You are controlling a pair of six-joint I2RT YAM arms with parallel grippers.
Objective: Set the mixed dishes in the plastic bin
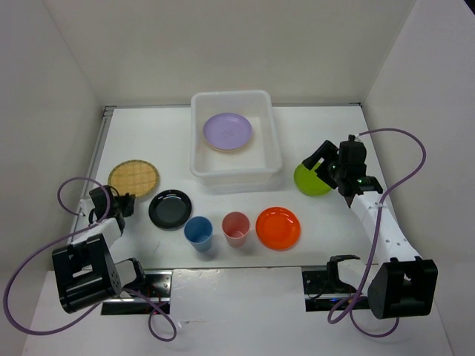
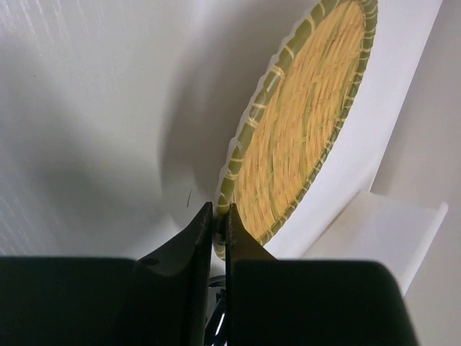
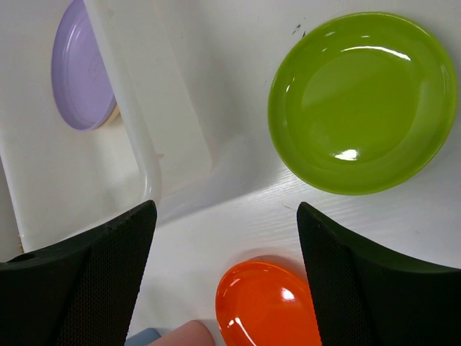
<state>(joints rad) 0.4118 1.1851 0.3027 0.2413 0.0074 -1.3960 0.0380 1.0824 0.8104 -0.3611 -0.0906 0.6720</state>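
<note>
One-handed: clamping near rim of tan woven plate in left gripper, left of plastic bin; holding right gripper agape.

White translucent bin sat far centre, short side facing forward. Lilac plate lay flat inside it. Lime green plate, glossy, lay just right of bin. Tan woven plate lay far left, with glossy black plate near its right. Blue cup and pink-red cup stood upright in front of bin, slightly apart. Orange plate lay just right of pink-red cup.
</note>
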